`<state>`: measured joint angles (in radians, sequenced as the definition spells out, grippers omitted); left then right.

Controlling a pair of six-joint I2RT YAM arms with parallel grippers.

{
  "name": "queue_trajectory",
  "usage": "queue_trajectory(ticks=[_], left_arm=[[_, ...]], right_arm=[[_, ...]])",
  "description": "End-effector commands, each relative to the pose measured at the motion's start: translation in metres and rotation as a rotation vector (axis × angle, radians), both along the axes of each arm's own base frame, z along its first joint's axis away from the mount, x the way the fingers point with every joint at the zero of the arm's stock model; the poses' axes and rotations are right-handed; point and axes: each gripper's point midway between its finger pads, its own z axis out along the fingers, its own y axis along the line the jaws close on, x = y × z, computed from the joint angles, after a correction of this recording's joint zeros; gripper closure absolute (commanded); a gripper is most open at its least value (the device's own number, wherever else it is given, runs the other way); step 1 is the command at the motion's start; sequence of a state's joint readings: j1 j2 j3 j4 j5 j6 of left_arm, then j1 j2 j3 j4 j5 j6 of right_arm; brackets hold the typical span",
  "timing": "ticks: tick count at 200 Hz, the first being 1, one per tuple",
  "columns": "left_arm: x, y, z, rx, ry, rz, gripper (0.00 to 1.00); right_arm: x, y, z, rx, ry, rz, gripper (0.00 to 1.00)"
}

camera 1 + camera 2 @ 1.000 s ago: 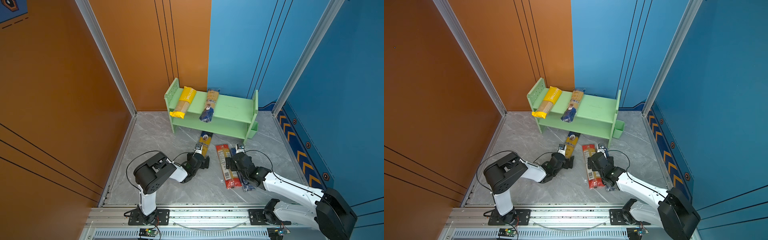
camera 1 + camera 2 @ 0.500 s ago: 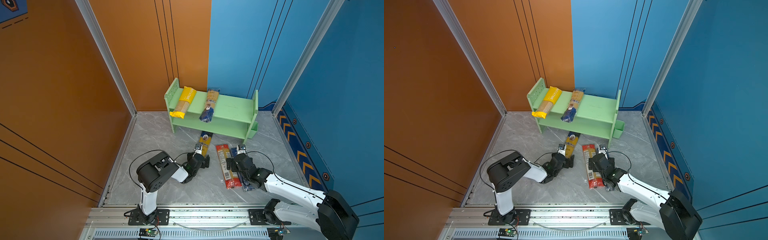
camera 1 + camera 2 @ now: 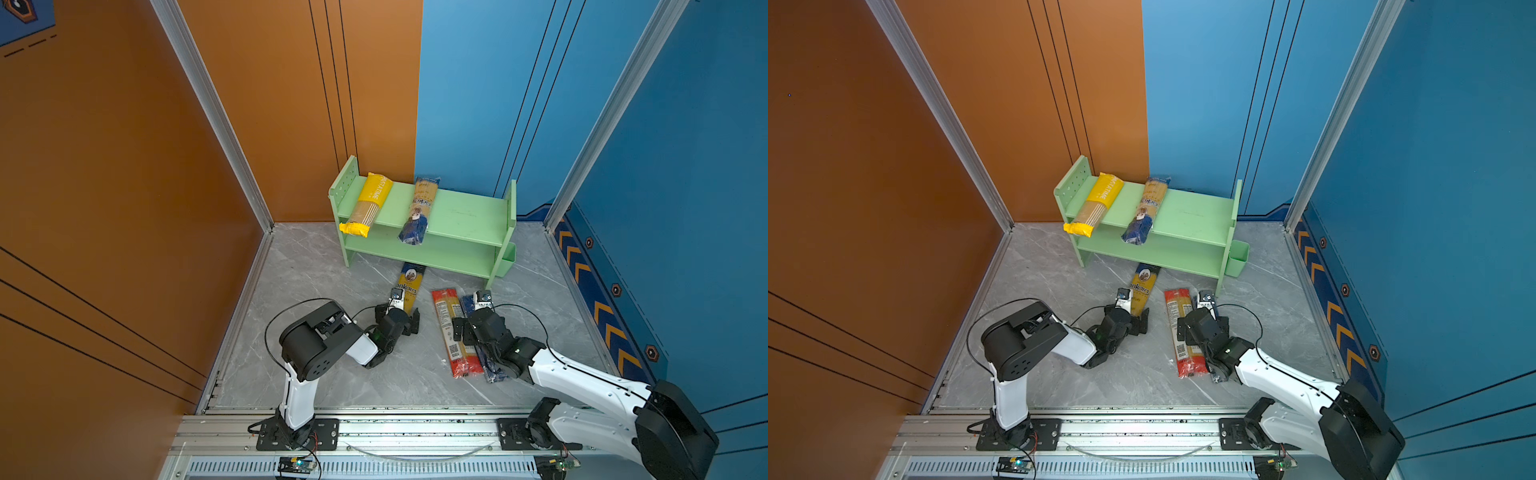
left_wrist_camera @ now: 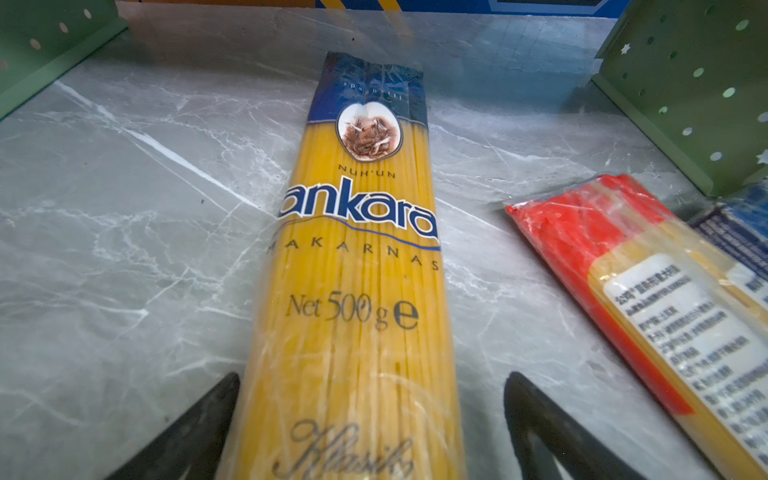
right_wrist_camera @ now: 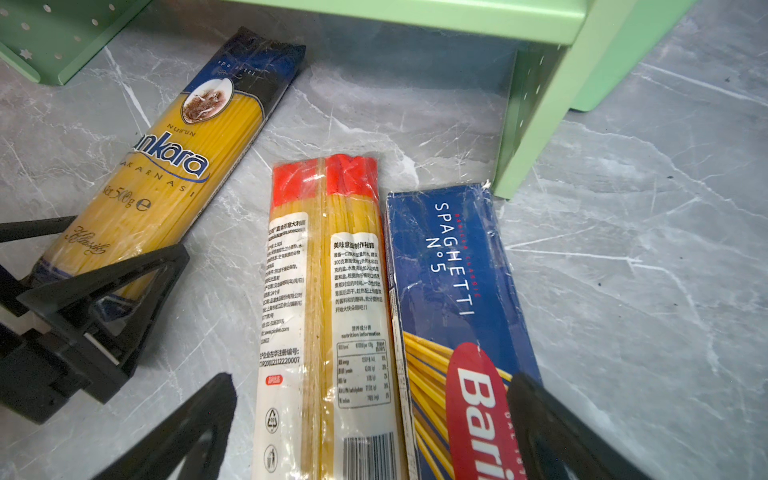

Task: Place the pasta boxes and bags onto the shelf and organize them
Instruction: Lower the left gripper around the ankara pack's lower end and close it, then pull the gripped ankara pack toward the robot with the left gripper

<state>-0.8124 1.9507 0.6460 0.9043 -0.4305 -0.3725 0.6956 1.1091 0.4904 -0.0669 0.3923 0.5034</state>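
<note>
Left end effector (image 4: 372, 382): released, with jaws spread wide and low over the desk (image 3: 316, 291), one on each side of the ankara pack's (image 4: 357, 249) near end and not clamped on it.
Right end effector (image 5: 374, 382): also released; its jaws spread over the near parts of the red pack (image 5: 328, 291) and the Barilla box (image 5: 453, 270), holding neither.
Ankara pack: flat on the desk in front of the shelf (image 3: 457, 216), its dark-blue far end at the shelf's front edge.
Key relation: the pack's long axis runs straight away from the left end effector toward the shelf, so the jaws sit across its narrow width. The left arm is clearly nearer to it; the right arm is nearer to the other two.
Red pack and Barilla box: side by side and parallel on the desk, seemingly touching; the box's far corner is just beside the shelf's front leg.
Shelf: the top tier holds the yellow pack (image 3: 368, 203) and a second ankara pack (image 3: 419, 208), both overhanging the front edge.
Progress: by the look of it, two of five are up and three remain on the desk.
Step in hand: likely the left grasp on the ankara pack — jaws placed, closing not yet done.
Risk: gripped at one end, the long pack may droop or swing as it is lifted.
</note>
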Motion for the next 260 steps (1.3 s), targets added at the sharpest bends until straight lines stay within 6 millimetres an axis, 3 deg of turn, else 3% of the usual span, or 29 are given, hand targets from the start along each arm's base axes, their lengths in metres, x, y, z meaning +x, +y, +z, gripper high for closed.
queue_trajectory(ticks=[1,97,167,171,203,233,260], left_arm=[[-0.005,0.005,-0.019,0.051,0.036,0.006,0.02],[-0.008,0.008,-0.029,0.063,0.055,0.009,0.00],[-0.010,0.004,-0.033,0.068,0.065,-0.015,0.13],[-0.009,0.004,-0.032,0.066,0.064,-0.017,0.17],[-0.010,0.002,-0.034,0.068,0.068,-0.025,0.23],[-0.011,0.001,-0.034,0.075,0.070,-0.038,0.36],[-0.011,0.003,-0.035,0.078,0.070,-0.032,0.38]], right_arm=[[0.001,-0.006,0.001,0.027,-0.011,-0.031,0.00],[0.004,-0.005,0.001,0.043,-0.012,-0.036,0.00],[0.004,-0.006,-0.002,0.045,-0.006,-0.038,0.00],[0.004,-0.006,-0.002,0.045,-0.006,-0.038,0.00],[0.004,-0.007,-0.002,0.046,-0.005,-0.040,0.00],[0.004,-0.007,-0.003,0.047,-0.003,-0.041,0.00],[0.004,-0.007,-0.004,0.049,-0.001,-0.044,0.00]])
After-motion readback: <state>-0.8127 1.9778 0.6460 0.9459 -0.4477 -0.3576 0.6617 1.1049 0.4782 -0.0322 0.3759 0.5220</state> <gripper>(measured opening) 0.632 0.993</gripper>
